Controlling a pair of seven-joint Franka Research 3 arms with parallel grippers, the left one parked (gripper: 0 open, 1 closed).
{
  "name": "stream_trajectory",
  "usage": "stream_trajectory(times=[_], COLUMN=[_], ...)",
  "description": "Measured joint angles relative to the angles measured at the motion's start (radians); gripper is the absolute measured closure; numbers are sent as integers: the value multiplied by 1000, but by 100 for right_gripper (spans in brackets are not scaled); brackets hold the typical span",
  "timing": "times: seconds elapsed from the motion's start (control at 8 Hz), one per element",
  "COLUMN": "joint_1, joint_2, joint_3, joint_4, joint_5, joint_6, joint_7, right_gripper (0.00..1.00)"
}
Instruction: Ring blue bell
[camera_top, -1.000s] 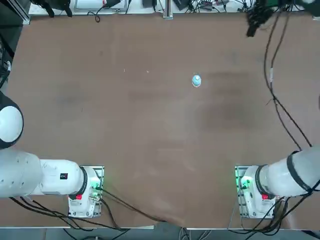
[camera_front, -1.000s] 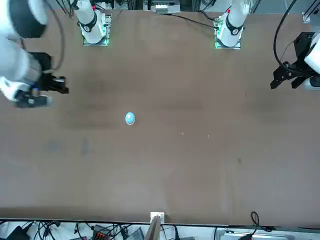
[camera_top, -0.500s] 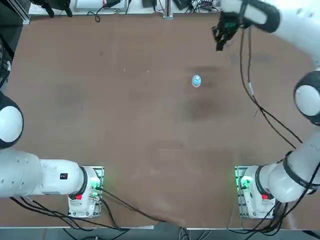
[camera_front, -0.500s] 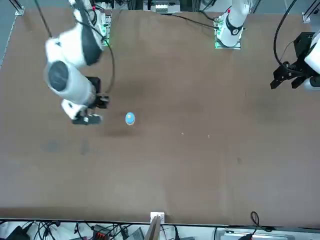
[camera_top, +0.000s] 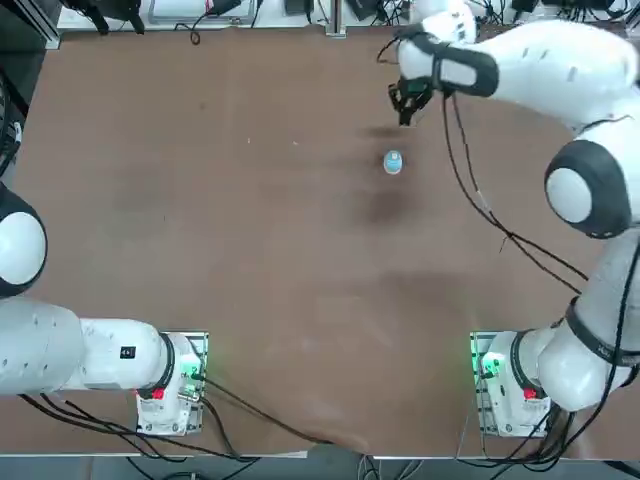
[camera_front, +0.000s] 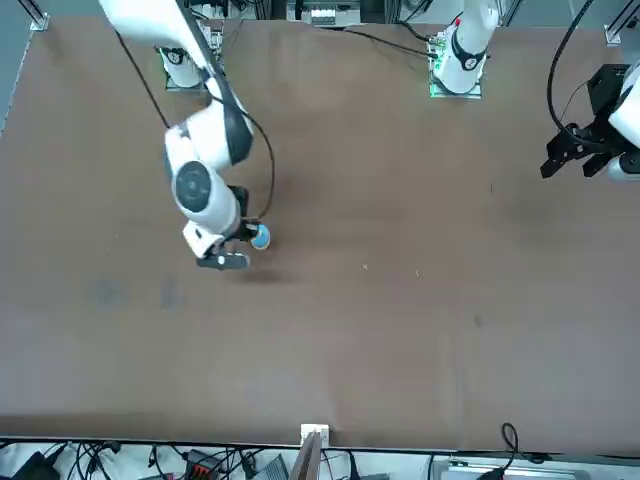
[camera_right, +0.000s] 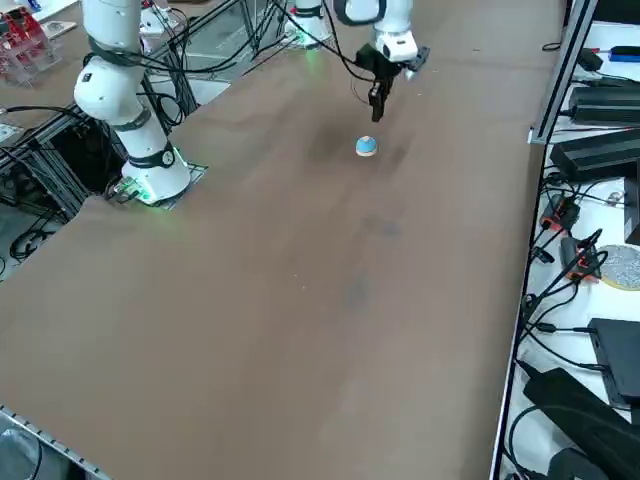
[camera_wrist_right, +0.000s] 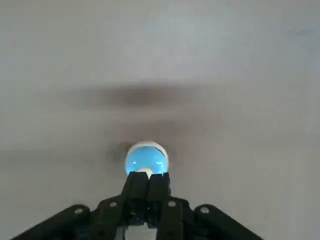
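Brown tabletop (camera_top: 250, 250), blue bell (camera_top: 392, 162) alone; right tool (camera_top: 405, 108) pinched closed, empty, just above bell.

Right arm outstretched, claw (camera_wrist_right: 147, 185) pointing down, fingers together.

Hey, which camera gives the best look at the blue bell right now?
The right wrist view: the blue bell fills the middle, just beyond the shut right gripper. Top and right side views show only a small dot; in the front view the gripper partly hides it.
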Motion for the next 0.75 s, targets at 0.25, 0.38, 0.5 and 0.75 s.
stream_trajectory(times=[0.25,0.38,0.5,0.75], joint_1=[19,21,24,30], joint_2=[7,7,6,6], joint_3=[0,0,0,0], joint_4=[-45,-65,-87,-117], joint_5=[0,0,0,0], joint_6=[54,79,108,142], joint_7=[16,17,19,27], right_gripper=[99,99,99,99])
